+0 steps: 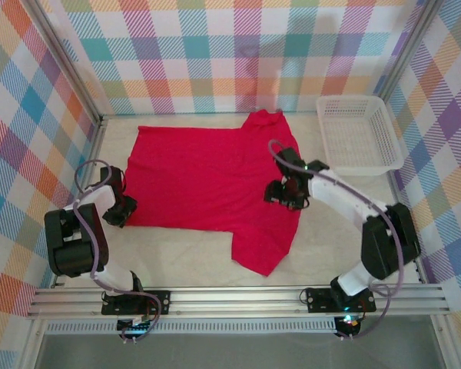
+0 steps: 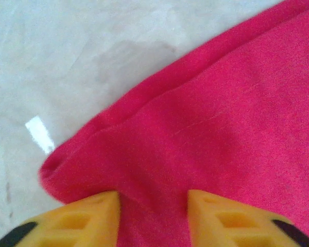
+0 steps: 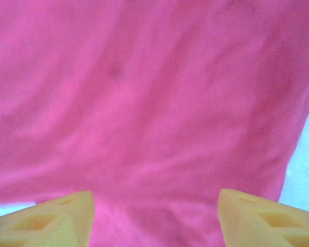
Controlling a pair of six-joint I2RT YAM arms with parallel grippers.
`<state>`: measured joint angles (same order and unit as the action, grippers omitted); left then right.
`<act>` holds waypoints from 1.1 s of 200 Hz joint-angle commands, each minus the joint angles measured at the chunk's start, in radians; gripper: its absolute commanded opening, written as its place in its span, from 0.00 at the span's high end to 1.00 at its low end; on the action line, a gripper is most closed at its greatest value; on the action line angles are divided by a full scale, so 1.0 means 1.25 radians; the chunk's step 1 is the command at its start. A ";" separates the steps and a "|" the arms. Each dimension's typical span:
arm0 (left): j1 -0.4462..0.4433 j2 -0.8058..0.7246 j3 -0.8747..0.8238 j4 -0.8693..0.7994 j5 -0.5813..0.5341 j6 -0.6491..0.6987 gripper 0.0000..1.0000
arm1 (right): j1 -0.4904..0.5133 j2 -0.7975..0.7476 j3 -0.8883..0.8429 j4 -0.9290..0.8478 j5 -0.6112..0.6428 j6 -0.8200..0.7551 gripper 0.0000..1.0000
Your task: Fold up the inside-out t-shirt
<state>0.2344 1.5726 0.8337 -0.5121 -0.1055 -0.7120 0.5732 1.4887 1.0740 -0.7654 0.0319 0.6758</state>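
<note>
I see the t-shirt [image 1: 207,177] lying flat, long axis left-to-right, sleeves at the right. The left gripper [image 1: 123,211] straddles its corner, and I cannot tell if it grips. The right gripper [image 1: 283,196] is spread.

We hold our left gripper [image 1: 125,211] low, fingers [image 2: 87,218] narrowly parted; our right gripper [image 1: 276,194] points down, fingers [image 3: 262,216] spread wide apart.

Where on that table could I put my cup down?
Best is the bare table strip between the t-shirt's near hem and the front rail, left of the sleeve. It is crowded where the left gripper meets the shirt's left edge, where the right gripper is over it, and by the basket far right.
</note>
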 commanded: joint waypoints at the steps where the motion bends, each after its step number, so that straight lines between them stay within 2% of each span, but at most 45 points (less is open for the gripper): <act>1: 0.009 0.011 -0.015 0.010 -0.006 -0.011 0.80 | 0.092 -0.101 -0.101 -0.072 -0.009 0.109 0.43; 12: 0.009 0.004 -0.020 0.014 0.007 -0.014 0.92 | 0.141 -0.154 -0.158 -0.092 -0.008 0.162 0.49; 26: 0.009 -0.006 -0.027 0.022 0.023 -0.016 1.00 | 0.197 -0.221 -0.241 -0.087 -0.026 0.231 0.51; 47: 0.009 -0.021 -0.036 0.023 0.038 -0.020 1.00 | 0.260 -0.294 -0.353 -0.009 -0.060 0.327 0.48; 67: 0.008 -0.044 -0.038 0.009 0.041 -0.014 1.00 | 0.284 -0.312 -0.418 0.096 -0.083 0.379 0.44; 91: 0.008 -0.072 -0.035 -0.021 0.030 -0.011 1.00 | 0.297 -0.267 -0.425 0.182 -0.085 0.404 0.43; 127: 0.009 -0.098 -0.037 -0.046 0.035 -0.010 1.00 | 0.305 -0.153 -0.396 0.222 -0.080 0.408 0.43; 142: 0.008 -0.112 -0.037 -0.057 0.040 -0.010 1.00 | 0.306 -0.112 -0.379 0.221 -0.072 0.406 0.48; 173: 0.009 -0.161 -0.035 -0.093 0.038 -0.008 1.00 | 0.306 -0.099 -0.318 0.133 -0.043 0.374 0.83; 195: 0.008 -0.229 -0.046 -0.117 0.051 -0.016 1.00 | 0.305 -0.136 -0.276 0.026 -0.012 0.345 1.00; 220: 0.008 -0.320 -0.060 -0.168 0.089 -0.017 1.00 | 0.306 -0.214 -0.241 -0.110 0.012 0.328 1.00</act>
<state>0.2375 1.2762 0.7856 -0.6163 -0.0380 -0.7258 0.9497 1.3167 0.7170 -0.7361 0.0051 1.1233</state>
